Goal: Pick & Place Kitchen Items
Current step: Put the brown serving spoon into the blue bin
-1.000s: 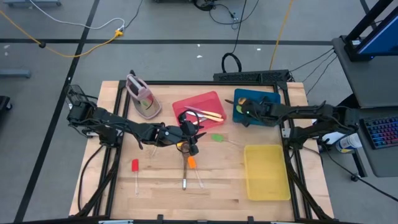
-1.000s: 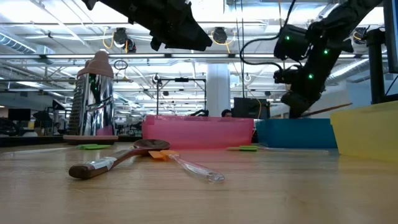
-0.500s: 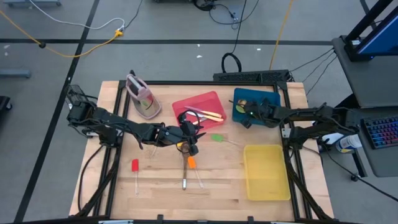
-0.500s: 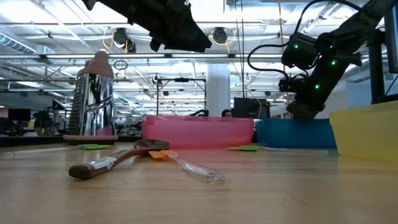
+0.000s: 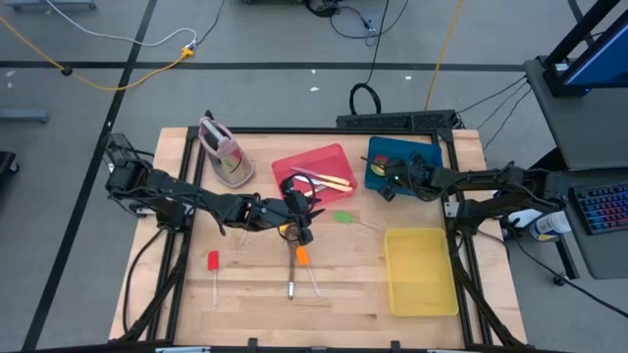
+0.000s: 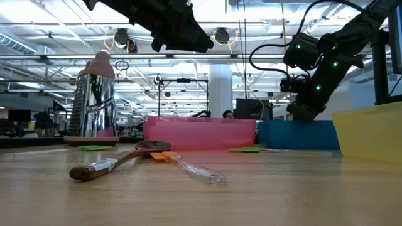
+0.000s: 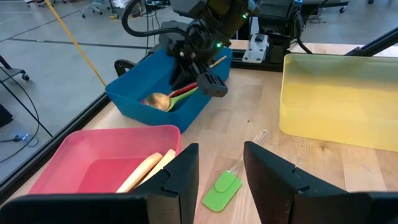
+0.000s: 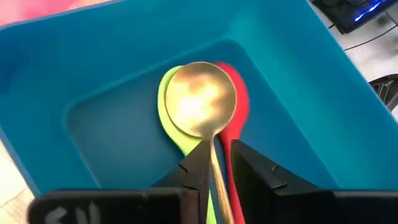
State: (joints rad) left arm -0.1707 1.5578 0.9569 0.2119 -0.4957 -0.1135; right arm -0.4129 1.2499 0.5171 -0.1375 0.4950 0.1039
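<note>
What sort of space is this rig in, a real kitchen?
Probably not: a lab or workshop. The wooden table sits on bare grey floor with loose cables; a keyboard is beside it, ceiling pipework behind.

The handles of the brass spoon (image 8: 201, 99), green spoon (image 8: 169, 121) and red spoon (image 8: 236, 102) are partly in view between the right pincer's fingers

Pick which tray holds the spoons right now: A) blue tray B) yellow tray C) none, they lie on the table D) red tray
A: the right wrist view shows a brass-coloured spoon stacked on a green spoon and a red spoon inside the blue tray, with the right end effector at the top spoon's handle.
</note>
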